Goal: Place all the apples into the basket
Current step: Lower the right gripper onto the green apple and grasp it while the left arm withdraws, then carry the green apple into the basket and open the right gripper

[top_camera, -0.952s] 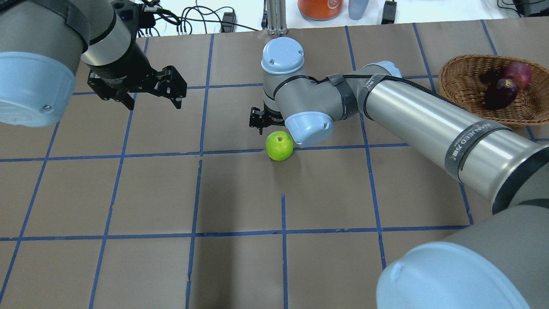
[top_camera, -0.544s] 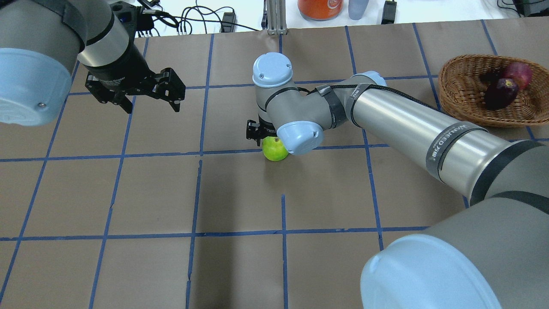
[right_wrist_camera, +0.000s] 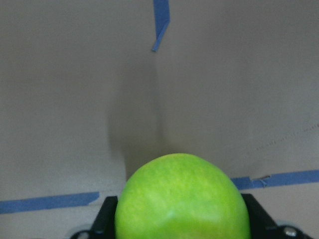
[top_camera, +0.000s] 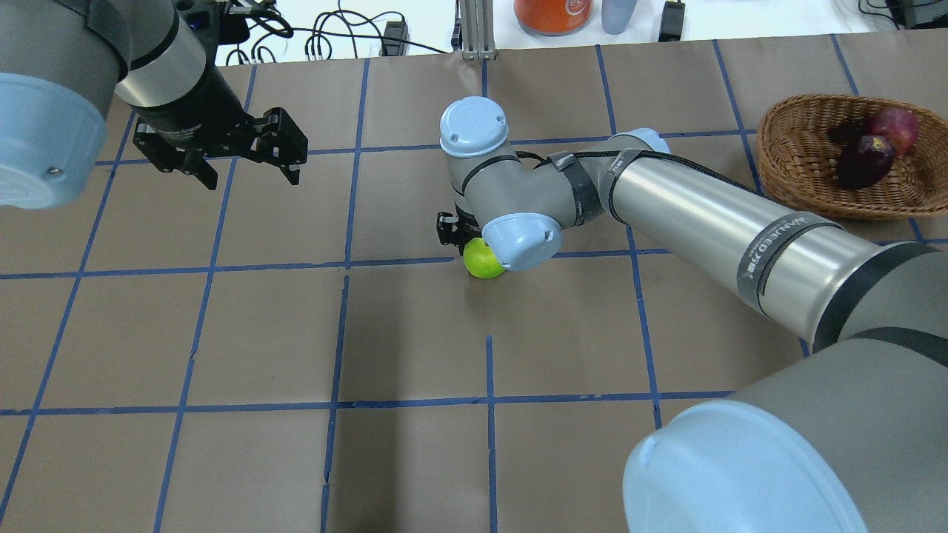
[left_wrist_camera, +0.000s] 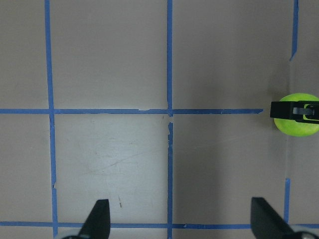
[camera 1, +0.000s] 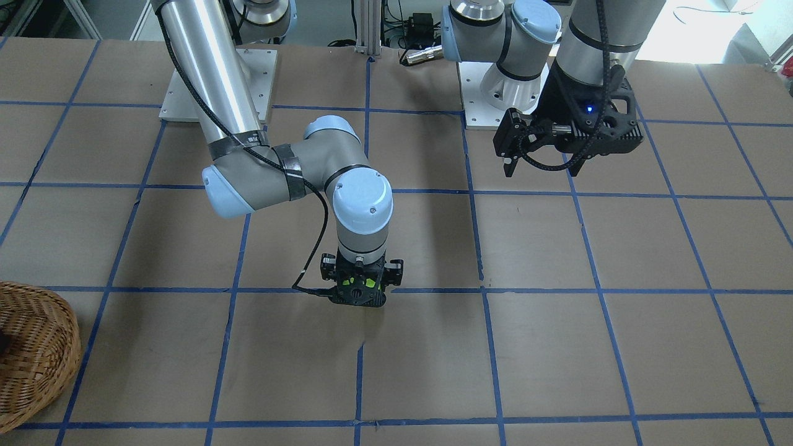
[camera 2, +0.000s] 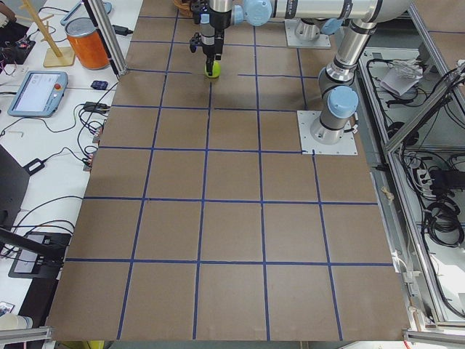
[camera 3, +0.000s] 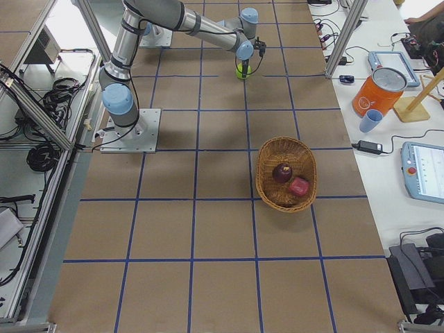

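Observation:
The lime green apple (top_camera: 483,261) sits near the table's middle on the blue tape line. My right gripper (camera 1: 359,295) points straight down over it, and its fingers (right_wrist_camera: 106,215) straddle the apple (right_wrist_camera: 182,199). It is just starting to close on the apple at table height. The wicker basket (top_camera: 786,166) stands at the far right and holds the dark maroon apple (top_camera: 863,159) and the red apple (top_camera: 896,127). My left gripper (top_camera: 249,179) is open and empty, hovering above the far left of the table, well apart from the green apple (left_wrist_camera: 298,115).
An orange container (top_camera: 552,15), a blue cup (top_camera: 618,15) and cables lie beyond the table's far edge. My right arm's long link (top_camera: 711,222) stretches between the apple and the basket. The brown table is marked with a blue tape grid (top_camera: 344,263).
My right gripper came down over the green apple and began to close on it; the apple shifted slightly. My left gripper drifted a little left and away.

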Tool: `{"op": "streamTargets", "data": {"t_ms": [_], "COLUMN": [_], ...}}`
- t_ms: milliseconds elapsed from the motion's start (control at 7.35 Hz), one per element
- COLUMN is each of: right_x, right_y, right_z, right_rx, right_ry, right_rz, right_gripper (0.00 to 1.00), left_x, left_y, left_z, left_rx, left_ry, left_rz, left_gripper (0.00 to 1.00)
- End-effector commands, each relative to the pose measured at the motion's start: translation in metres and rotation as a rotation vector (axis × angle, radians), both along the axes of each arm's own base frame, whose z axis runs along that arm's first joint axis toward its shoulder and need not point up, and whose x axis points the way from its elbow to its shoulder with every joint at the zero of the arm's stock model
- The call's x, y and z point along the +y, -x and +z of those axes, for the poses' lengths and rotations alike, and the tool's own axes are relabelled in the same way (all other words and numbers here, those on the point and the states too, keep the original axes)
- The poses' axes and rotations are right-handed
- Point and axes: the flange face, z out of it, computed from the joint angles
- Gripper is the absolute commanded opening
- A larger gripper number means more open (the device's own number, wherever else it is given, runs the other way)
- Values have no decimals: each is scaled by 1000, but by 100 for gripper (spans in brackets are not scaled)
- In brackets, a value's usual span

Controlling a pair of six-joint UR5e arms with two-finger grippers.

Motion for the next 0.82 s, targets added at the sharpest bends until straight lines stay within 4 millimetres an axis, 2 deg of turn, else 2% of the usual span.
{"op": "streamTargets", "data": {"t_ms": [0,136,408,680], "right_x": [-12,-29,-55,-82], "right_y": [20,67,187,330], "right_z": [29,49,90,121], "right_rx": [-46,-41,-19,-9], "right_ry": [20,12,-1,38], "right_rz": [-33,-21,25,127], "right_gripper": [18,18,15,14], "left_x": [0,-2,-2,-2], "left_y": [-4,-4,-4,-5], "left_z": [-1,2,2,2], "left_rx": [-3,-1,1,3], "left_ry": [0,7,6,4], "left_rz": [7,6,6,9], "left_gripper": [100,100,100,100]}}
